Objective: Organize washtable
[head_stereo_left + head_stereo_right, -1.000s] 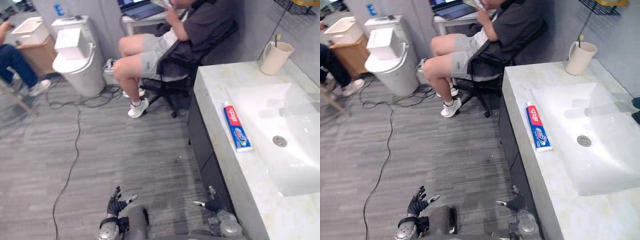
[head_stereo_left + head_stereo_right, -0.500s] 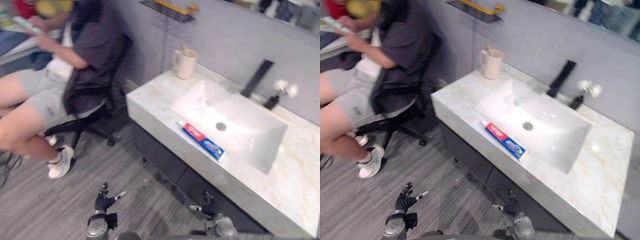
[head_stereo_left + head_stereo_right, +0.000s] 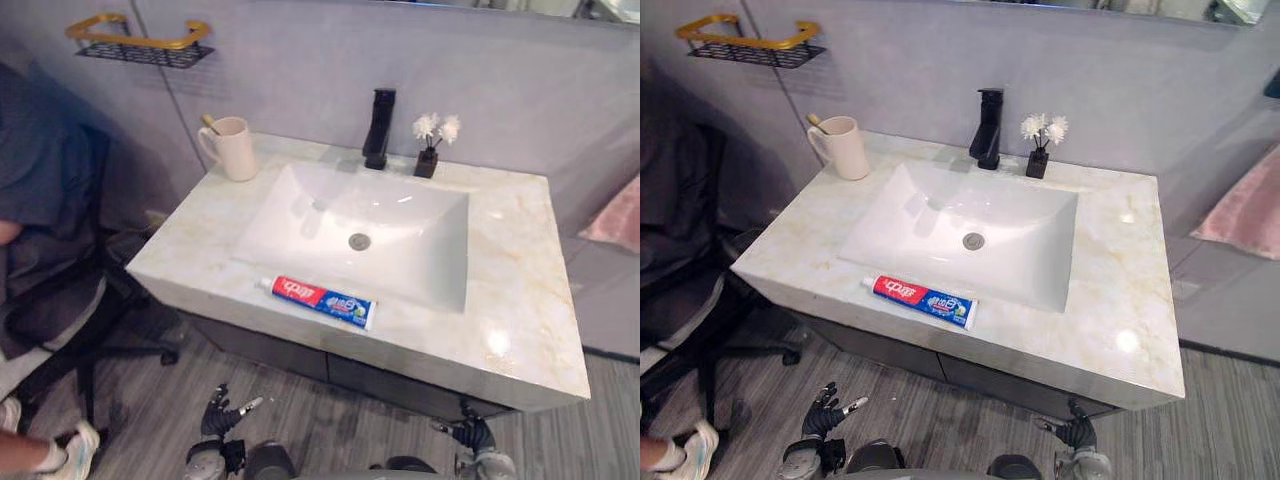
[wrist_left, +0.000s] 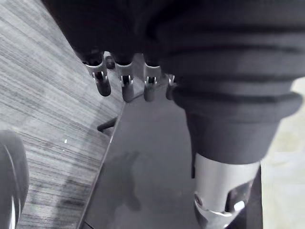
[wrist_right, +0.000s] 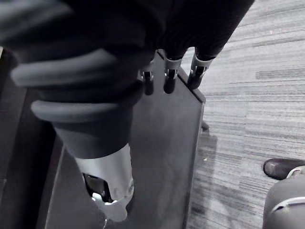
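Along the near edge of a pale marble table (image 3: 510, 290), a red-and-blue toothpaste tube (image 3: 318, 300) lies flat, just in front of the white sink (image 3: 300, 215) and slightly left of its drain (image 3: 360, 241). At the far left corner of the table a cream cup (image 3: 235, 150) stands upright with a pale handle (image 3: 210, 123) poking out of it. A black faucet (image 3: 378, 128) rises at the far rim of the sink, and a small dark vase of white flowers (image 3: 430, 145) stands just to its right. A black wire shelf with a gold rail (image 3: 140, 40) hangs on the grey wall at far left, and a pink cloth (image 3: 612, 212) shows at the right. A person in a dark top (image 3: 40, 200) sits on a black chair left of the table.

Low and near, before the dark cabinet (image 3: 300, 355) under the table, the left robot hand (image 3: 218, 418) and the right robot hand (image 3: 472, 433) hang over the grey plank floor (image 3: 340, 425), well apart, fingers loose and spread, grasping nothing.
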### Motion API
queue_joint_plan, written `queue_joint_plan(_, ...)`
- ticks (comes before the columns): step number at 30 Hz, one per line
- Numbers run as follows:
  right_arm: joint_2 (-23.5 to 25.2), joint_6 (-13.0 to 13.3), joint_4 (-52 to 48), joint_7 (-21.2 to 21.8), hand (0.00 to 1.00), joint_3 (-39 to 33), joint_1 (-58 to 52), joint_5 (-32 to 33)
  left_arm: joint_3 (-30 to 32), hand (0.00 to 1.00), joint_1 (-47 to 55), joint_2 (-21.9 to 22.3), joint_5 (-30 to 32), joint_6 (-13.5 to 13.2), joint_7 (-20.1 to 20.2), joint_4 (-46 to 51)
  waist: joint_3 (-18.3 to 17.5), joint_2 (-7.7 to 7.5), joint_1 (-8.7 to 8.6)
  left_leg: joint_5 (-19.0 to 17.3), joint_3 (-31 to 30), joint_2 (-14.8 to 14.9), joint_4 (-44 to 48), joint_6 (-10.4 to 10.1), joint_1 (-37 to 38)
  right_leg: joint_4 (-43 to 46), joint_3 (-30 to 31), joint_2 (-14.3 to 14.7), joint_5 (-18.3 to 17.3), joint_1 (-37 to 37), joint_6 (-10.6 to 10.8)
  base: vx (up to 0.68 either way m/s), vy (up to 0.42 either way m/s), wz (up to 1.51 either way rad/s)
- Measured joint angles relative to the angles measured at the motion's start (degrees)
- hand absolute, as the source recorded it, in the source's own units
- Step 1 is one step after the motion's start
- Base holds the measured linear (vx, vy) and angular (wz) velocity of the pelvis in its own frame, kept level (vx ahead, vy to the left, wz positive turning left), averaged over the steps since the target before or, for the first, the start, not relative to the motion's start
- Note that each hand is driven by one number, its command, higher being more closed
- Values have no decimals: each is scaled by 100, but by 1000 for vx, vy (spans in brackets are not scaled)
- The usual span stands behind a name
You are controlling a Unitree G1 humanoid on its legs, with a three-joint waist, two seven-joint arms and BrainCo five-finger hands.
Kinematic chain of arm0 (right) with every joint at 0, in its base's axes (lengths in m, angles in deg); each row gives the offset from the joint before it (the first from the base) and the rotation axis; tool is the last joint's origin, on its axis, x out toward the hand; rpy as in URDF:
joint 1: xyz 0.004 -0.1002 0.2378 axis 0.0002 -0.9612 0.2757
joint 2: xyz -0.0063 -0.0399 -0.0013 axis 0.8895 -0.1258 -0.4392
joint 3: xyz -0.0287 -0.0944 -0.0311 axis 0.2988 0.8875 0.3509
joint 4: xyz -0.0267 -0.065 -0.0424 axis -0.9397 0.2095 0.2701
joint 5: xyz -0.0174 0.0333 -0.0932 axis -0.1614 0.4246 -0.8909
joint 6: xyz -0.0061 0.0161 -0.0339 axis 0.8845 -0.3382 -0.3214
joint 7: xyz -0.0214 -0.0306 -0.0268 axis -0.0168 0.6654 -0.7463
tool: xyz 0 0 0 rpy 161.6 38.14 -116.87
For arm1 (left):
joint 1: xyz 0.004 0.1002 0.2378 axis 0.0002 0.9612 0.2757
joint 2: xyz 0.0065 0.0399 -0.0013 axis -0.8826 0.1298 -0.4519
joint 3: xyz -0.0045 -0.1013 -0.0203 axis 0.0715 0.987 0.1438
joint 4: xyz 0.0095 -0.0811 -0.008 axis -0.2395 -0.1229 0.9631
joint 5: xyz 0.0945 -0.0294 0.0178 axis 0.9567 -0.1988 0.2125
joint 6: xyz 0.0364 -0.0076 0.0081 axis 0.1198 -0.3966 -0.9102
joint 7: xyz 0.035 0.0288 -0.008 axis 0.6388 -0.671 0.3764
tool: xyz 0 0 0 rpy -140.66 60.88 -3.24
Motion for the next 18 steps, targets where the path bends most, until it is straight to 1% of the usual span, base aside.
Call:
queue_joint_plan(1, 0, -11, 105, -40, 0, -9, 26, -2, 13, 0, 3, -47, -8, 0, -10, -54, -15, 53, 42, 391, -64, -84, 38, 27, 68, 48, 166, -51, -58, 38, 150, 188, 326, -61)
queue_joint_plan(2, 34, -14, 108, -49, 0, -8, 27, -2, 27, 0, -4, -87, -8, 0, -21, -119, -33, -22, 34, 393, -30, -163, 0, 49, 147, 18, 186, -122, -35, 103, 233, 232, 356, -38)
queue_joint_plan(3, 85, -11, 109, -48, 0, -36, -46, -2, 31, 0, -13, -165, -8, -3, -26, -132, -118, -187, -8, 361, 107, -386, -154, 150, 206, -133, 214, -364, 13, 125, 358, 166, 212, -14)
queue_joint_plan(4, 106, -12, 109, -50, 0, -85, -44, -3, 30, 0, -18, -191, -7, -3, -24, -135, -128, -218, -11, 376, 169, -462, -192, 192, 224, -208, 254, -437, 55, 122, 425, 152, 216, -20)
queue_joint_plan(5, 106, -12, 109, -54, 0, -112, -41, -3, 28, 0, -26, -231, -6, -4, -21, -169, -177, -336, -18, 399, 247, -568, -292, 243, 266, -328, 286, -548, 144, 132, 522, 77, 123, -18)
queue_joint_plan(6, 101, -12, 108, -55, 0, -115, -41, -3, 26, 0, -28, -259, -5, -4, -15, -212, -175, -337, -28, 415, 274, -611, -335, 268, 292, -399, 279, -595, 201, 156, 568, 47, 77, -14)
queue_joint_plan(7, -12, -23, 341, -60, 0, -275, 289, -3, 108, 0, -116, -379, 53, -5, 8, -797, -86, -316, -25, 1460, 275, -860, -2457, 382, 1436, -1000, 264, -607, 497, 497, 601, 19, 35, -4)
queue_joint_plan(13, -12, -23, 341, -60, 0, -276, 273, 17, 100, 0, -118, -377, 49, -5, 8, -797, -83, -321, -26, 1461, 281, -857, -2450, 382, 1437, -1001, 267, -604, 498, 497, 600, 0, 0, 0)
queue_joint_plan(18, 23, -11, 457, -62, 0, -336, 270, 496, -109, 0, -128, -337, -68, 10, 10, -800, -61, -358, -25, 1462, 286, -855, -2437, 381, 1503, -1027, 255, -599, 503, 583, 597, 0, 0, 0)
